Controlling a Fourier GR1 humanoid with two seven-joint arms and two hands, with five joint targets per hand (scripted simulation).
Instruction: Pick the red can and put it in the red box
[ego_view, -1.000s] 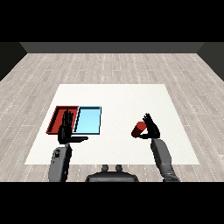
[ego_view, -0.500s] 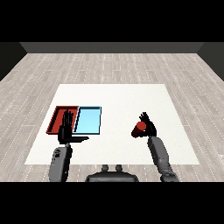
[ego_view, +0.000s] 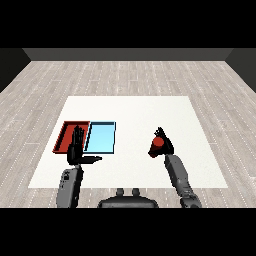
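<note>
The red can (ego_view: 156, 145) is right of the table's middle, its top facing me. My right hand (ego_view: 165, 143) is against the can's right side with fingers still stretched out. The red tray (ego_view: 63, 136) lies at the left of the table. Beside it on the right is the light blue tray (ego_view: 101, 137). Both trays hold nothing. My left hand (ego_view: 75, 150) is raised in front of the red tray's near right corner, fingers straight up and thumb pointing right, holding nothing.
The white table (ego_view: 130, 112) ends in a near edge beneath both forearms. A stretch of bare tabletop separates the can from the light blue tray. Grey wood floor surrounds the table.
My right hand has shifted a little left onto the can and its fingers are still stretched out. The left hand and both trays have not moved.
</note>
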